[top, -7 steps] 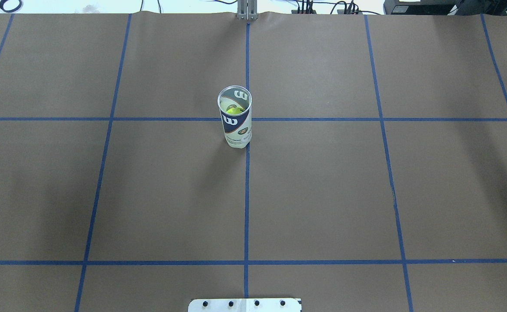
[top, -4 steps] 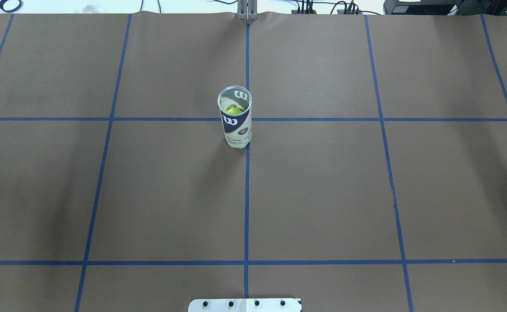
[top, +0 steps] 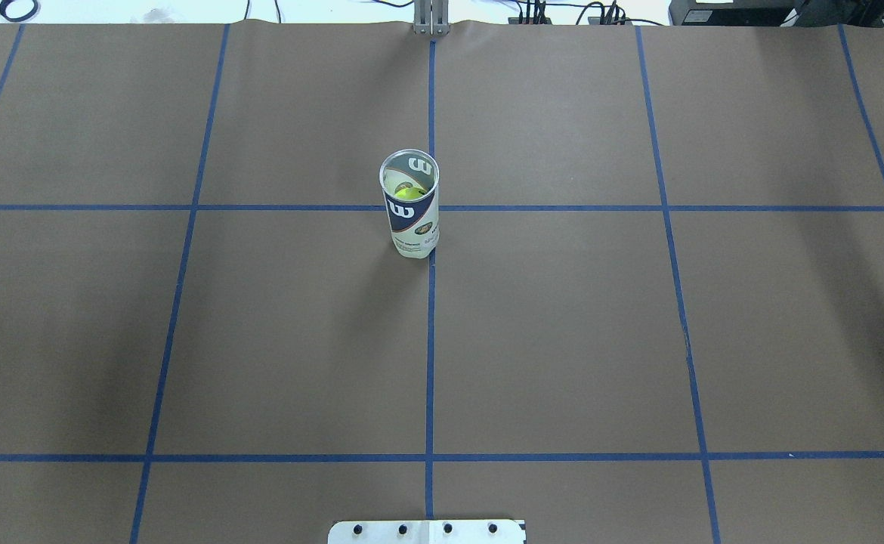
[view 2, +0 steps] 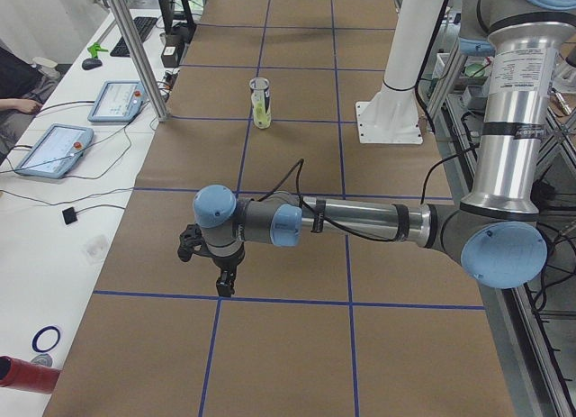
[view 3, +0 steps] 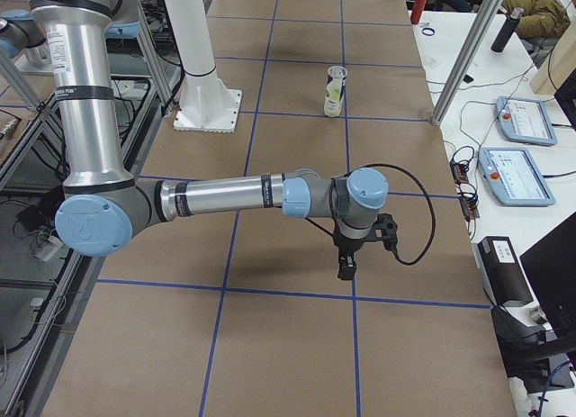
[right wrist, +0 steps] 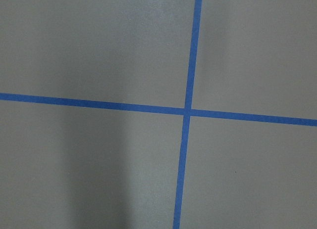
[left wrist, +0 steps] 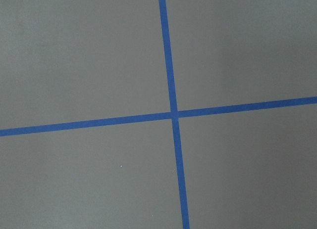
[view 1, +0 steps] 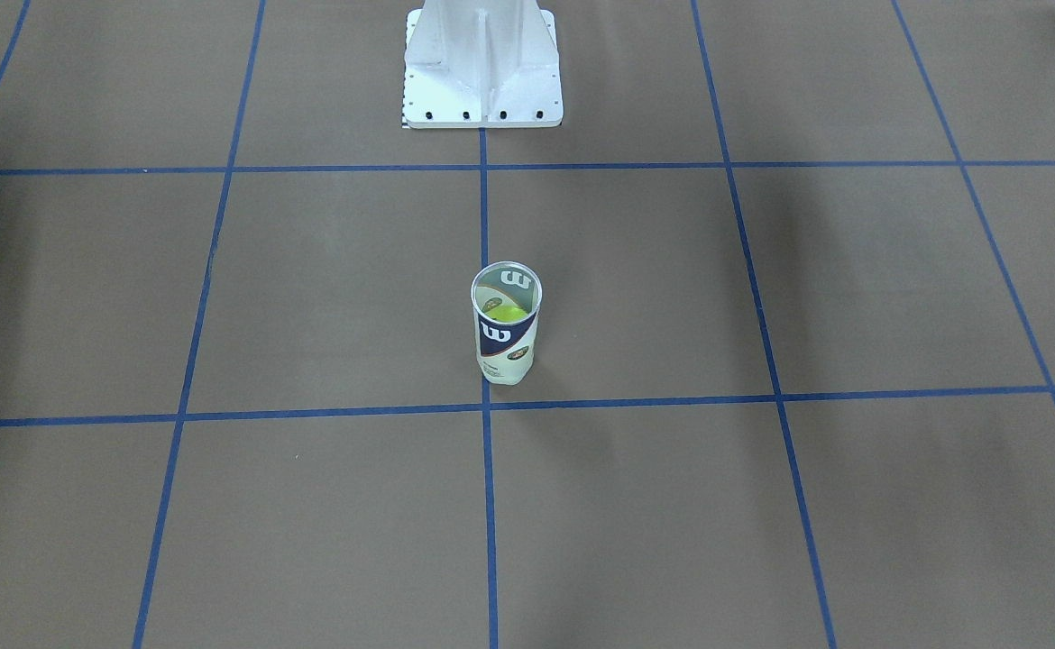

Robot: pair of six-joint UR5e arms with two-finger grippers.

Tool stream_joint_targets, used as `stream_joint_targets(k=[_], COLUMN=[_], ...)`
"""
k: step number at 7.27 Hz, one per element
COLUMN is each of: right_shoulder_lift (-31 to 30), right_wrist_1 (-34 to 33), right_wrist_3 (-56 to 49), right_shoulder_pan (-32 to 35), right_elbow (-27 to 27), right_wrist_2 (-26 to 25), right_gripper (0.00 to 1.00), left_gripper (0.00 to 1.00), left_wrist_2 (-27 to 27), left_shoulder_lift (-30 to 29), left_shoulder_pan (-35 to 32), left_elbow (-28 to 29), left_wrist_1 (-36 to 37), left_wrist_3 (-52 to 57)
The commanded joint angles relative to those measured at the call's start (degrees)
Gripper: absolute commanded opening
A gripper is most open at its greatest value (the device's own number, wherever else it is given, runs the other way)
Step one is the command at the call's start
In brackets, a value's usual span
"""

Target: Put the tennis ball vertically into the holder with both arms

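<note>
Clear cylindrical holder (top: 409, 204) upright on brown paper table (top: 563, 340)

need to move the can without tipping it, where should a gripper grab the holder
Probably the holder at mid-height on its labelled wall, coming in level from the side. It stands upright, mouth open upward with a tennis ball inside, so a pinch across the round body keeps it vertical and leaves the mouth clear.

Surface (right wrist: 74, 41): brown and plain, fills the whole view.
Tape lines (right wrist: 99, 104): two blue strips, one across, one nearly vertical.
Crossing (right wrist: 187, 111): right of centre.
Shadow (right wrist: 99, 179): darker band, lower left.
</note>
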Motion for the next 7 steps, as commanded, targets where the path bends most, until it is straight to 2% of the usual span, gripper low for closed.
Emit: stream_joint_targets(k=[1,5,7], right_shoulder_lift=[0.12,0.56,-2.23], right_wrist_1=[0.00,0.00,0.00], right_wrist_3=[-0.03,-0.03,-0.30], right_shoulder_pan=[0.00,2.72,3.95], right_elbow=[0.07,0.07,1.03], right_wrist_2=[0.10,0.10,2.20], right_gripper=[0.99,0.99,0.99], left_gripper=[0.99,0.99,0.99], left_wrist_2=[-0.07,-0.42,-0.51], left_shoulder_lift=[0.70,0.70,0.70], left_shoulder_pan=[-0.28,-0.10,-0.19], left_elbow=[-2.37,-0.96,-1.40], left_wrist_1=[3.65,3.56,3.56], left_wrist_3=[-0.02,0.07,0.07])
